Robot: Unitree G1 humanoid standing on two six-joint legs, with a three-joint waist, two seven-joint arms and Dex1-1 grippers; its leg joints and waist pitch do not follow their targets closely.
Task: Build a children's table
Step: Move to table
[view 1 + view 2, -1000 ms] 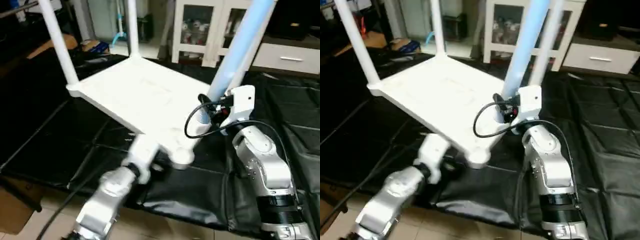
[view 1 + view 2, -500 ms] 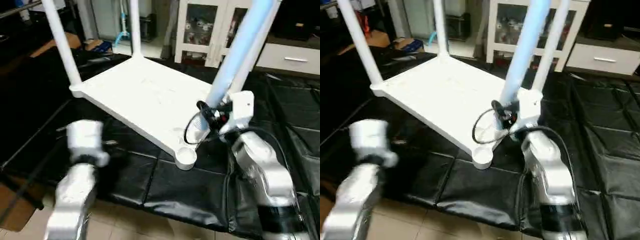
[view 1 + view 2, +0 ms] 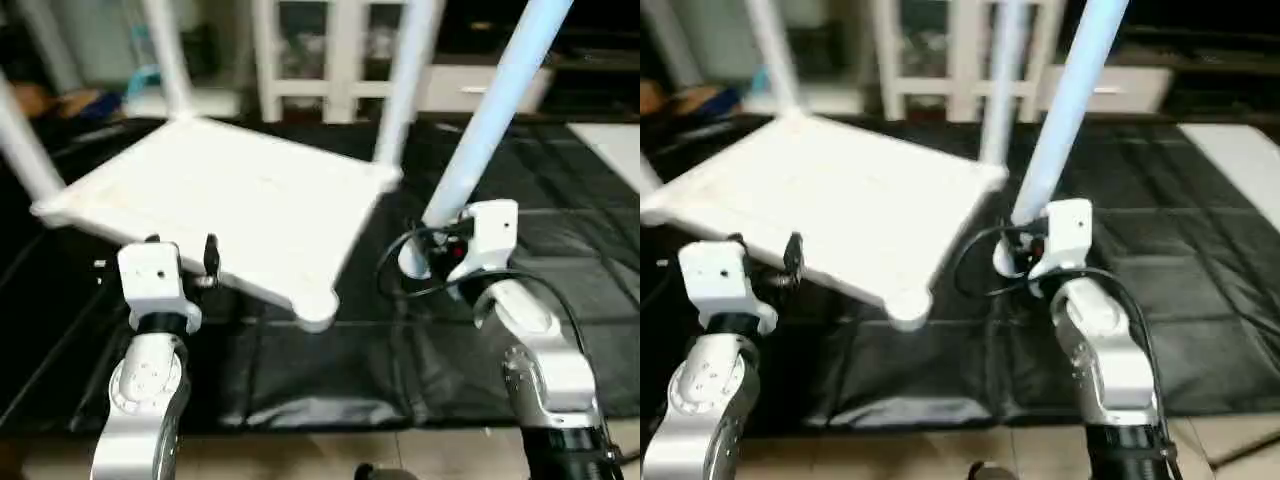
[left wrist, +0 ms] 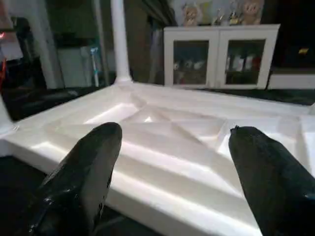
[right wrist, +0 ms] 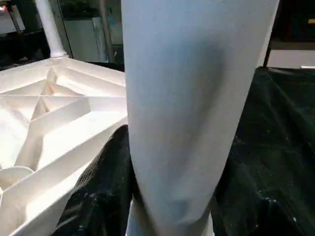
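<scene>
The children's table top (image 3: 230, 200) lies upside down on the black mat, its X-ribbed underside (image 4: 162, 123) facing up. Three white legs stand in its corner sockets, one at the left (image 3: 20, 145), one at the back (image 3: 168, 55) and one at the right (image 3: 400, 85). The near corner socket (image 3: 315, 305) is empty. My right gripper (image 3: 428, 258) is shut on the lower end of a further leg (image 3: 490, 120), which leans up and to the right just beside the top's right edge. My left gripper (image 3: 182, 252) stands open at the top's front-left edge, its fingers (image 4: 83, 177) wide apart with nothing between them.
A black mat (image 3: 560, 260) covers the table under the work, with floor tiles (image 3: 300, 455) below its near edge. Behind the mat are a white glass-door cabinet (image 3: 320, 45) and a white drawer unit (image 3: 480, 85).
The camera has shifted. My left arm has drawn away from the top's near corner, swung left and come up to face the front-left edge. The right gripper keeps its hold on the leg.
</scene>
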